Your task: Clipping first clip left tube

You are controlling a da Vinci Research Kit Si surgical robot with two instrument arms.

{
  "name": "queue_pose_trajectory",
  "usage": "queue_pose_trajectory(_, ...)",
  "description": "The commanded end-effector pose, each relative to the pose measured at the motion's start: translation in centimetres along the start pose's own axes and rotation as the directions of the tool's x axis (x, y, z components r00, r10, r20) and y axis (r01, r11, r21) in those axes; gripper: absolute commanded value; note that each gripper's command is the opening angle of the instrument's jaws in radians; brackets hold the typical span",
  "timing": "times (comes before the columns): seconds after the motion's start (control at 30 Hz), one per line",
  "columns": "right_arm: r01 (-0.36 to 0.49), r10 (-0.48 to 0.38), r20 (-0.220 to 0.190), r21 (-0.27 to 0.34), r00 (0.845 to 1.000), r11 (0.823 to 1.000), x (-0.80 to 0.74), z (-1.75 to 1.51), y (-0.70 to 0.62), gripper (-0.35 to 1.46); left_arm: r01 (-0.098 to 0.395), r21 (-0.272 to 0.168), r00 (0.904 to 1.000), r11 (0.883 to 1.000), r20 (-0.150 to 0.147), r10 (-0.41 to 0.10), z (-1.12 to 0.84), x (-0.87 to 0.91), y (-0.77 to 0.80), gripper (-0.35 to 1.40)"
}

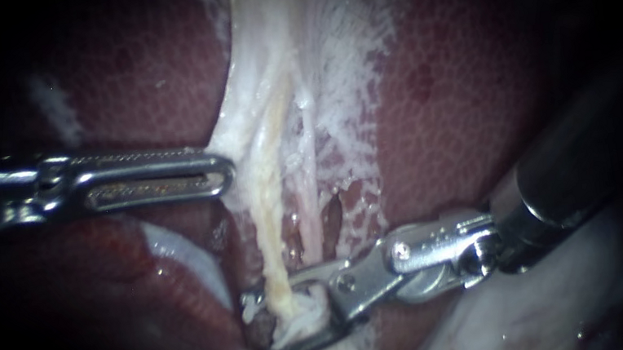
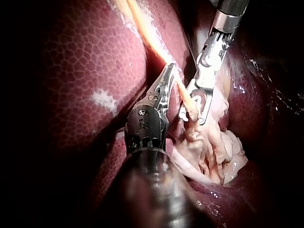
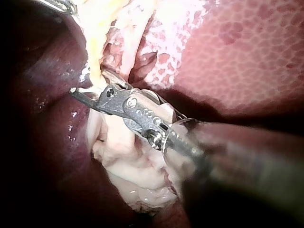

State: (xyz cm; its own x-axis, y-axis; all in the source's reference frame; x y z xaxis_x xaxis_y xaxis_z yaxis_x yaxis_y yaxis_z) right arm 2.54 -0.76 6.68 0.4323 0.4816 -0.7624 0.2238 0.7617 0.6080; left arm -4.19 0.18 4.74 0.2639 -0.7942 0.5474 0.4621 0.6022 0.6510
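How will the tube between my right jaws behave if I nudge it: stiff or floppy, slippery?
Probably floppy: the tube is a thin, soft-looking strand. Likely slippery: nearby tissue glistens. Possibly fragile where the open jaws of the right instrument straddle it.

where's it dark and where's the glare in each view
Endoscope view: light pools on the left tube, the borders go black, and the right instrument shows glare on its metal. Left wrist view: the liver is lit, the left instrument shadowed along its shaft. Right wrist view: wet glints speckle the dark tissue beside the jaws.
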Motion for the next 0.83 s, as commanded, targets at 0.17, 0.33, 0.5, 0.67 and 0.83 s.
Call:
queue_pose_trajectory(0.17,-0.025,0.025,-0.002,0.007,1.0,1.0,0.0,-0.03,-0.01,-0.26,0.0,0.0,1.0,1.0,0.0,0.0,0.0,0.0,0.0,-0.35)
queue_pose_trajectory(0.33,-0.025,0.025,-0.002,0.007,1.0,1.0,0.0,-0.03,-0.01,-0.31,0.0,0.0,1.0,1.0,0.0,0.0,0.0,0.0,0.01,-0.35)
queue_pose_trajectory(0.5,-0.031,0.031,0.0,0.006,1.0,1.0,0.0,-0.04,-0.01,-0.3,0.0,-0.001,1.0,1.0,0.0,0.0,0.01,0.01,0.01,-0.35)
queue_pose_trajectory(0.67,-0.031,0.031,0.001,0.007,1.0,1.0,-0.01,-0.04,-0.01,-0.29,-0.001,-0.004,1.0,1.0,0.001,0.001,0.01,0.01,0.0,-0.35)
queue_pose_trajectory(0.83,-0.031,0.031,0.001,0.01,1.0,0.999,-0.01,-0.04,-0.01,-0.28,-0.001,-0.004,1.0,1.0,0.001,0.001,0.02,0.01,0.0,-0.35)
